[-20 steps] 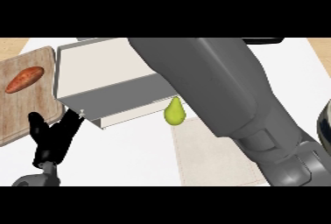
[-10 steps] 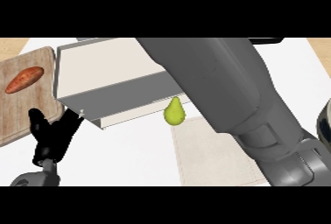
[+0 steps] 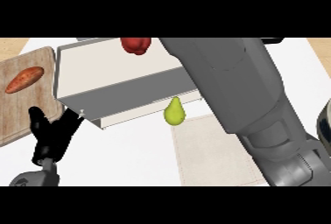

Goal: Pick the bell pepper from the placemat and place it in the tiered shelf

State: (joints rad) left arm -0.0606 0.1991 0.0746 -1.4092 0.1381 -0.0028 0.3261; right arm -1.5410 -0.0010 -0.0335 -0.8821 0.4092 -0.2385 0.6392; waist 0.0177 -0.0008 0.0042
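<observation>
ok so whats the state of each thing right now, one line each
bell pepper: red, up at the far top of the tiered shelf; contact unclear
pear: upright, at the placemat's far edge, by the shelf's front
sweet potato: lying on the wooden board
left hand: open, fingers up, holding nothing
right hand: hidden; only its forearm shows

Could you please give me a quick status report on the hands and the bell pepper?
Left hand open, resting low left. Right hand hidden beyond its forearm. Bell pepper atop tiered shelf, off placemat. Pear at shelf front.
</observation>
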